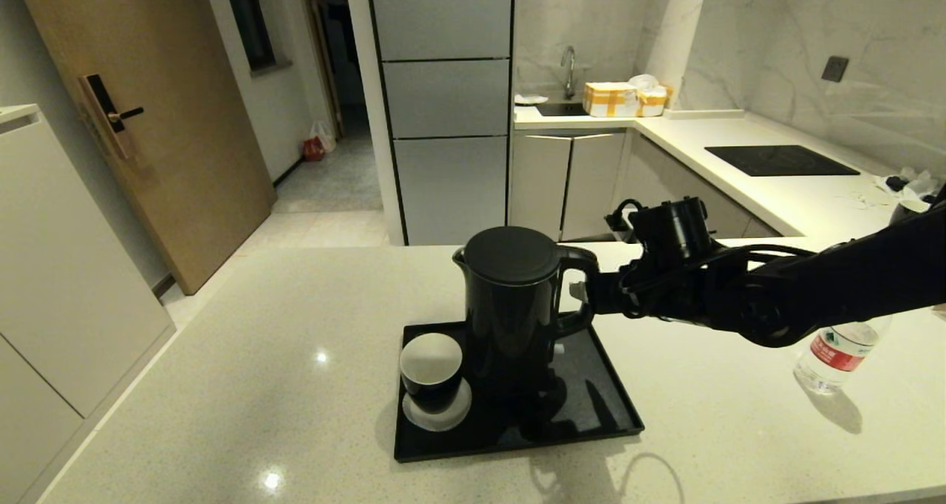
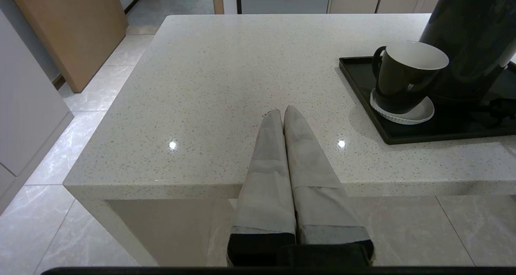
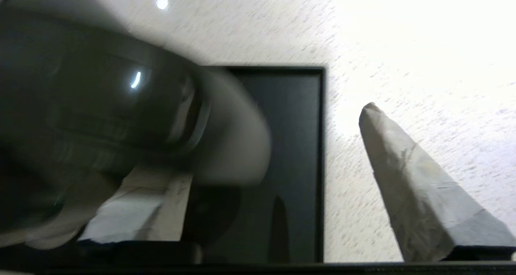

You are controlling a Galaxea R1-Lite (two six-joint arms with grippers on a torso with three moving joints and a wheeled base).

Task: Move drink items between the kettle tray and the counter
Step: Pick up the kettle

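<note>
The tall black kettle (image 1: 514,304) stands on the black tray (image 1: 610,408) in the middle of the pale counter (image 1: 259,356). My right gripper (image 1: 584,297) reaches in from the right at the kettle's loop handle (image 1: 580,267). It is open, and the right wrist view shows the handle (image 3: 225,138) across its left finger, above the tray (image 3: 298,146). The clear water bottle (image 1: 839,352) with its red-white label stands on the counter at the far right, its cap hidden behind my right arm. My left gripper (image 2: 283,111) is shut and empty, over the counter's near edge.
A black cup with a white inside (image 1: 431,371) sits on a white saucer in the tray's left part, close beside the kettle. A black cooktop panel (image 1: 780,160) lies on the far right worktop. Cardboard boxes (image 1: 621,97) stand by the sink.
</note>
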